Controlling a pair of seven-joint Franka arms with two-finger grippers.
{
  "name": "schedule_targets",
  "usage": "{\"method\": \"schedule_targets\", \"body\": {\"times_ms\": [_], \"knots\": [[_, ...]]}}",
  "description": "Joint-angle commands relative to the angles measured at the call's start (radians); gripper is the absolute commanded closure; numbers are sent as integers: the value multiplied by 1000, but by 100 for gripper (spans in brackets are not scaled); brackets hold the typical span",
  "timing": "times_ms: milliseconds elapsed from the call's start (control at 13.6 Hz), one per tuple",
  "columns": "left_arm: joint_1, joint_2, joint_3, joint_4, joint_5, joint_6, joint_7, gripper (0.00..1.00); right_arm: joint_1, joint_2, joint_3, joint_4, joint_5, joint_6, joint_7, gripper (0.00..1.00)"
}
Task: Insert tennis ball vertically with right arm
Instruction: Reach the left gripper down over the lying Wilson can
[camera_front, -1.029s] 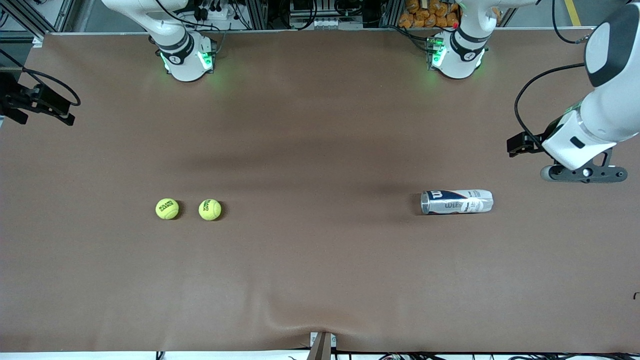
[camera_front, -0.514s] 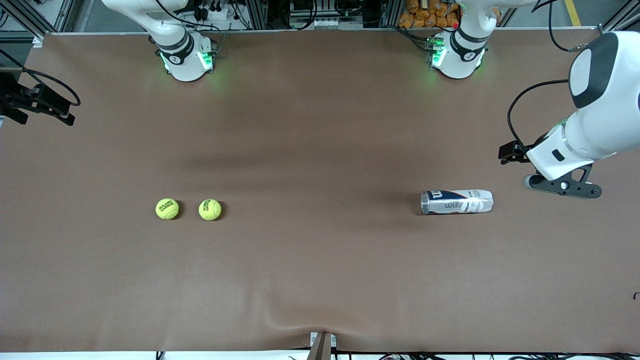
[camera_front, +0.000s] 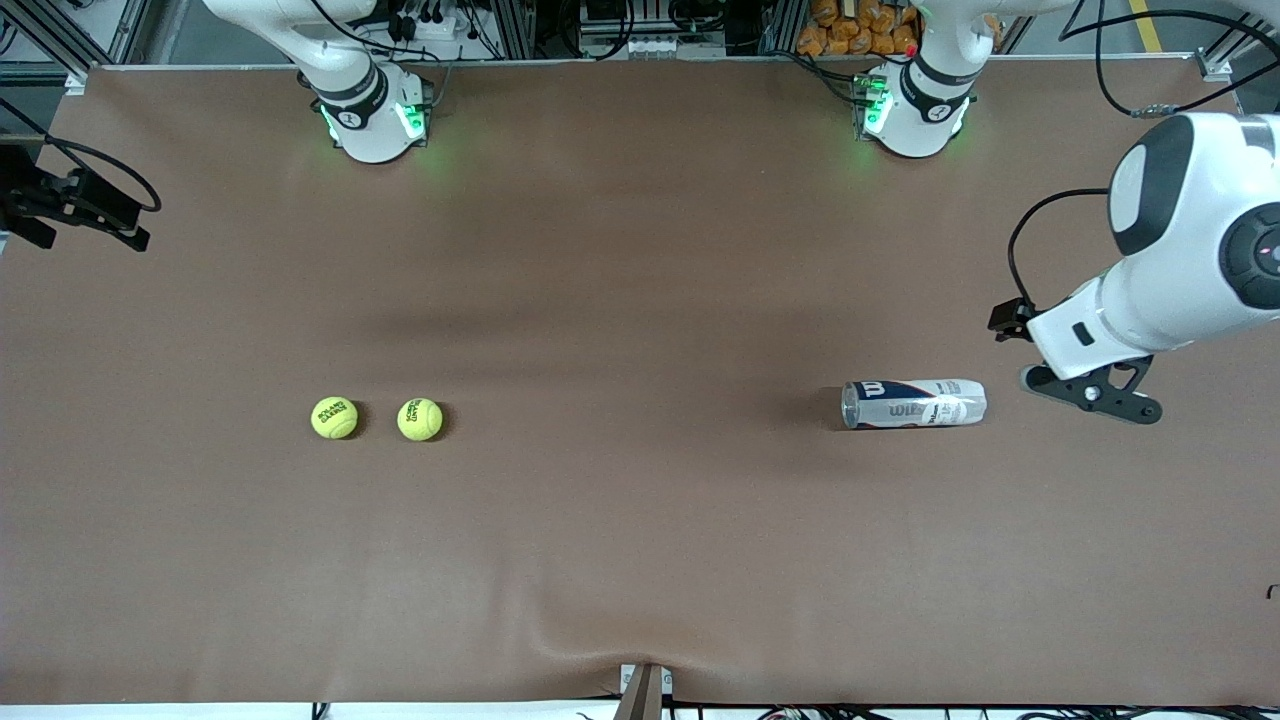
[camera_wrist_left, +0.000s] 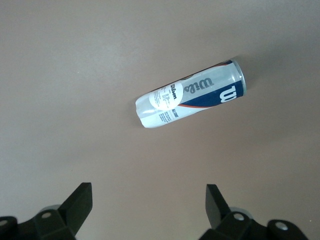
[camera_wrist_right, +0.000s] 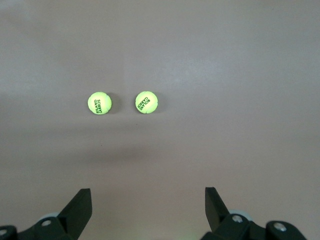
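Two yellow-green tennis balls (camera_front: 334, 418) (camera_front: 420, 419) lie side by side on the brown table toward the right arm's end; the right wrist view shows them from high above (camera_wrist_right: 99, 103) (camera_wrist_right: 146, 102). My right gripper (camera_wrist_right: 147, 192) is open and empty, well above the table; it shows at the left edge of the front view. A Wilson ball can (camera_front: 913, 403) lies on its side toward the left arm's end, its rimmed end pointing toward the balls. My left gripper (camera_wrist_left: 148, 190) is open and empty over bare table beside the can (camera_wrist_left: 190, 101); its arm (camera_front: 1150, 290) reaches in from the table's end.
The bases (camera_front: 372, 115) (camera_front: 912, 110) of two other arms stand along the table's back edge. The black thing with a cable (camera_front: 80, 205) above the table's edge at the right arm's end is my right gripper. The brown cover has a wrinkle (camera_front: 560, 640) near the front edge.
The left arm has swung in over the table, bringing its gripper closer to the can's end. The balls, the can and the right arm have not moved.
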Motion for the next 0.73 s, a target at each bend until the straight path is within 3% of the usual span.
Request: {"method": "schedule_targets", "body": {"times_ms": [0,367,661], "knots": [[-9,34,-3,1,26,21,58,0,-16,5,13,13,-4,-9,-3,0],[-20,105,-3,-2,56,64,155,0,-16,5,13,13,-4,-9,-3,0],[-37,94,-5,-102,135,138,287,0,-16,5,13,13,-4,-9,-3,0]]}}
